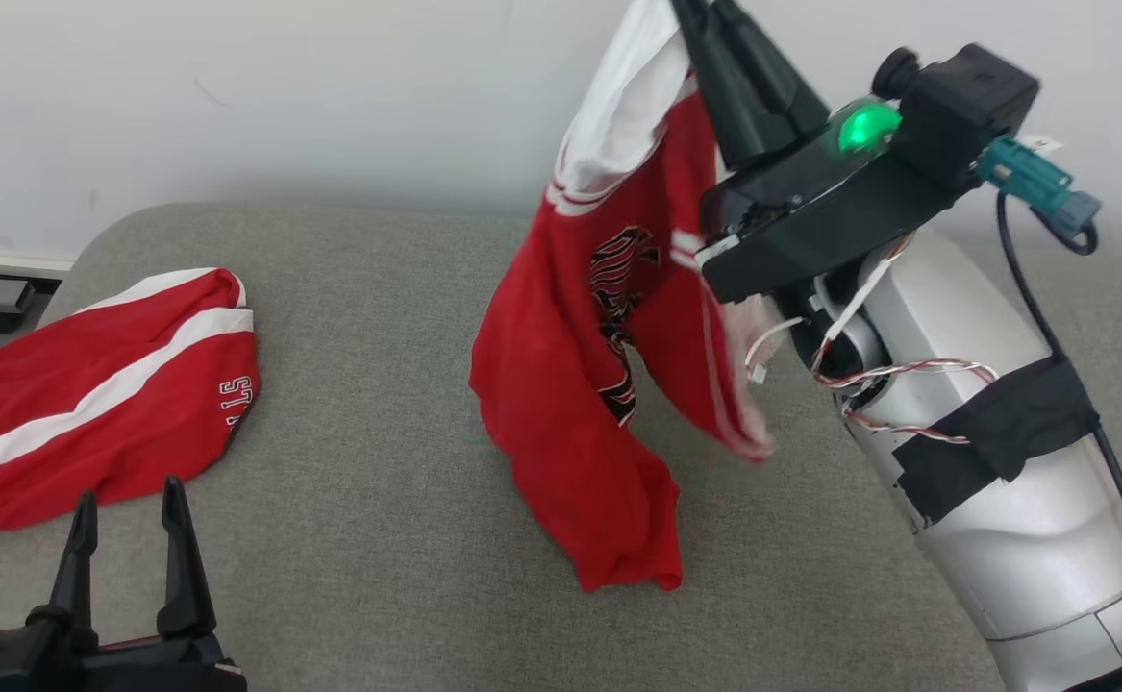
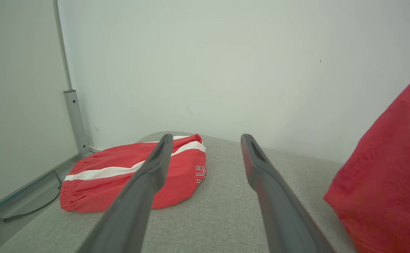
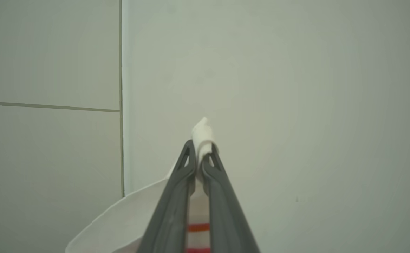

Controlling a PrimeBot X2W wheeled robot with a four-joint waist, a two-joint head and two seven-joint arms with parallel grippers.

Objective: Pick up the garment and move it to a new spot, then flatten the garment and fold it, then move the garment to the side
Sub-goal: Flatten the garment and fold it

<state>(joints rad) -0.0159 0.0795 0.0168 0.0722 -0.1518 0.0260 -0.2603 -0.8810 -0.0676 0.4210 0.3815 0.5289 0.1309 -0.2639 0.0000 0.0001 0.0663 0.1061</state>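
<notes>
The garment [image 1: 570, 404] is red with a white band at its top and a black print. It hangs from my right gripper [image 1: 705, 19], raised at the top of the head view, and its lowest fold touches the grey cushioned surface [image 1: 378, 288]. In the right wrist view my right gripper [image 3: 200, 147] is shut on a bunched white edge of the garment [image 3: 203, 131]. My left gripper [image 1: 128, 495] stands open and holds nothing at the lower left, well left of the hanging cloth. Between its spread fingers in the left wrist view [image 2: 206, 137] nothing is held, and the garment [image 2: 391, 168] shows at the right edge.
A second red garment with a white stripe [image 1: 89, 394] lies folded at the surface's left end, just beyond my left gripper [image 2: 120, 175]. A white wall runs behind. A grey metal post [image 2: 75, 116] and a floor cable [image 2: 22, 212] stand left of the surface.
</notes>
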